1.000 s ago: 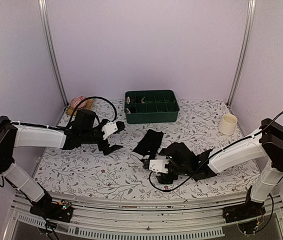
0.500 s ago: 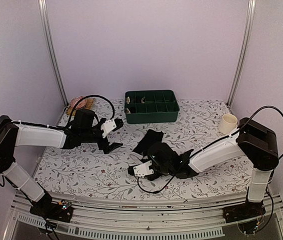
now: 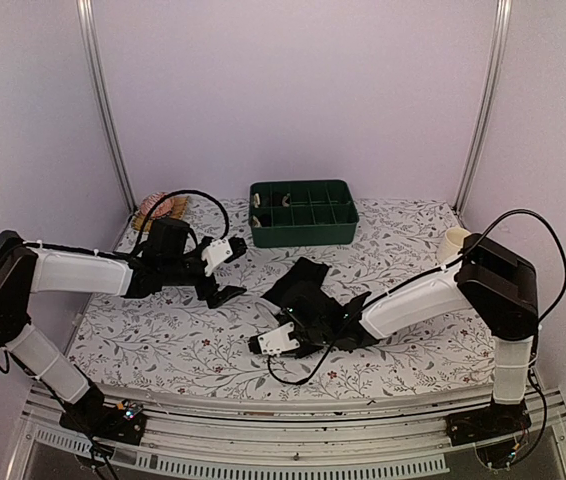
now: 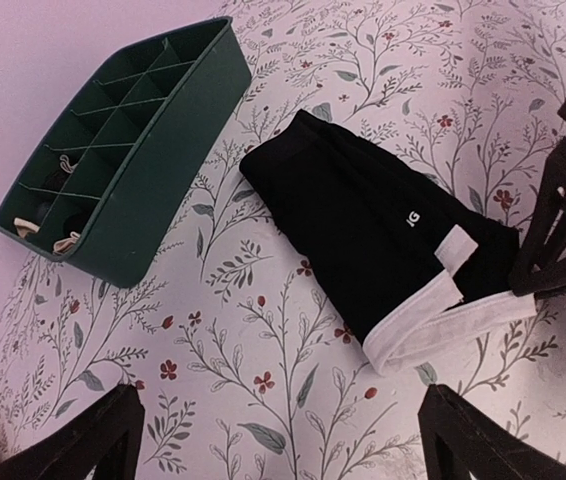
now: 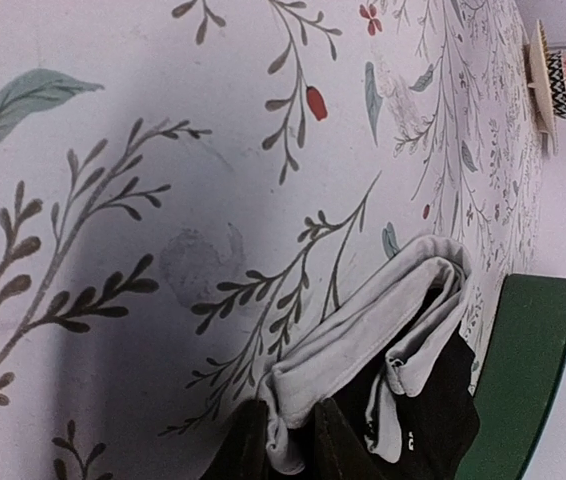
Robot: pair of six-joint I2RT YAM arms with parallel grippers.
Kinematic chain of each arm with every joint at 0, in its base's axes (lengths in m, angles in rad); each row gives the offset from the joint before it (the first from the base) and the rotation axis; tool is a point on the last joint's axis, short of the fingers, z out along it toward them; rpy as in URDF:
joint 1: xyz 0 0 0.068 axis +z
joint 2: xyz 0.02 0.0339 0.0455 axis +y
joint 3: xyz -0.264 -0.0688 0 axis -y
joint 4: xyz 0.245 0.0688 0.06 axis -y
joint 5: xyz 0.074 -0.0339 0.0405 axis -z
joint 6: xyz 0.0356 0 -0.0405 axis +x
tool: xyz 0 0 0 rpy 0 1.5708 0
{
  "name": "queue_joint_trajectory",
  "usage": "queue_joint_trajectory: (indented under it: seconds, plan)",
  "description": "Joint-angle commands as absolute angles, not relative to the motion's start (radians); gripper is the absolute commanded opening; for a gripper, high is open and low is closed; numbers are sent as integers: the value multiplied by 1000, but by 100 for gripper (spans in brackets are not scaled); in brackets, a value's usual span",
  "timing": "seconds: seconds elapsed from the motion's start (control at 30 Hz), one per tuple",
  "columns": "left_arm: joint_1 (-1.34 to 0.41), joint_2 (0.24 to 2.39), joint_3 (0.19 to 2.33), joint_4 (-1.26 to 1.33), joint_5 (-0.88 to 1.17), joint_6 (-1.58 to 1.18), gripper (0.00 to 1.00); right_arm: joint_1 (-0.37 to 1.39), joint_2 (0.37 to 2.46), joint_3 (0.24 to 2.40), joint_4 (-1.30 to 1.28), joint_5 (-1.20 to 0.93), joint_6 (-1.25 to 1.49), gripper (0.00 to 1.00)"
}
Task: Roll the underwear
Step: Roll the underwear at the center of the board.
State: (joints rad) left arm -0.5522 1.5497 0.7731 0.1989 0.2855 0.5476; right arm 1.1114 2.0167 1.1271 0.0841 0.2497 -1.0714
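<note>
The underwear [image 4: 363, 230], a black brief with a white waistband [image 4: 443, 320] and small white lettering, lies flat and folded over near the middle of the floral surface [image 3: 163, 340], a little toward its near edge. The green compartment tray [image 4: 153, 170] stands apart from it at the middle of the far edge.

The right fingers [image 5: 338, 450] are clenched on the doubled-over waistband, which bunches up between them just above the surface at the garment's near end. The left fingers [image 4: 83, 450] are spread wide and grasp nothing. They hover over the left half of the surface, well apart from the cloth.

More black cloth sits under the right arm in the top view. Whether that is a 2nd brief or part of the same one, I cannot tell.

As for progress, the rolling looks barely begun. The body of the brief is spread out with no turn wound into it, and only the waistband edge has been taken up. What seems left is nearly everything:
- turn that edge over onto the fabric;
- wind the length into 1 tight roll;
- do the same for any 2nd piece.
</note>
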Motion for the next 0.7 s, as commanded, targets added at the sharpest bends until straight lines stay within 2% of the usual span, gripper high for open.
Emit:
queue_joint_trajectory:
  seconds: [0.0,0.07,0.13,0.4,0.67]
  plan:
    - [-538,1559,785,205,315,537,99,1088,2043,1138,-5,192,-967,13]
    - [-538,1556,783,205,322,538,98,1079,2033,1139,-13,163,-920,5]
    - [-538,1551,778,208,334,540,98,1065,2017,1138,-15,132,-869,3]
    - [-538,1496,724,245,422,579,99,1015,1896,1084,-10,-90,-597,2]
    - [-580,1387,614,284,527,731,99,972,1836,1011,-1,-352,-298,2]
